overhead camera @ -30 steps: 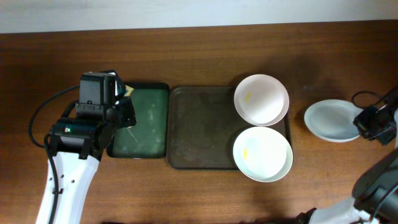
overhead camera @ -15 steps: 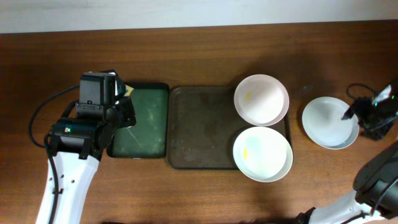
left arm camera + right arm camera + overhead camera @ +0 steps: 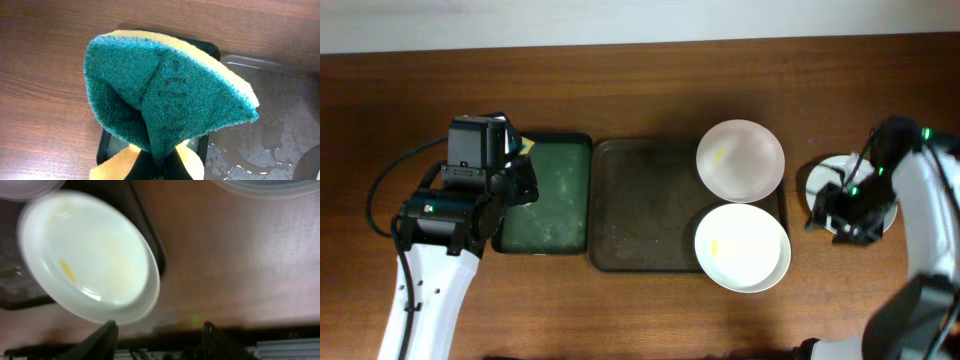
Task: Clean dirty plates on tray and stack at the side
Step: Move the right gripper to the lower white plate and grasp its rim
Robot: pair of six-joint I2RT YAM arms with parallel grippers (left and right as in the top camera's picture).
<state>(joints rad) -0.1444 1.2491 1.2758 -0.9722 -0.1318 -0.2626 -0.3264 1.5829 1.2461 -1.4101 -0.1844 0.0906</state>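
Note:
Two white plates lie on the right end of the brown tray (image 3: 640, 205): a far plate (image 3: 740, 160) and a near plate (image 3: 742, 247), each with a small yellow smear. A third plate (image 3: 835, 175) rests on the table right of the tray, partly hidden under my right arm. My right gripper (image 3: 820, 212) hovers over that plate's left side, open and empty. In the right wrist view, the near plate (image 3: 90, 255) shows ahead of the right gripper (image 3: 160, 332). My left gripper (image 3: 160, 167) is shut on a folded green-and-yellow sponge (image 3: 165, 90), above the green tray (image 3: 545, 195).
The narrower green tray with a black rim sits just left of the brown tray, touching it. The brown tray's floor (image 3: 270, 115) looks wet. Bare wooden table (image 3: 640, 90) lies behind both trays and in front of them.
My right gripper opened and let go of the third plate, which now lies on the table. The right arm then swung left over it toward the tray. The left arm has not moved.

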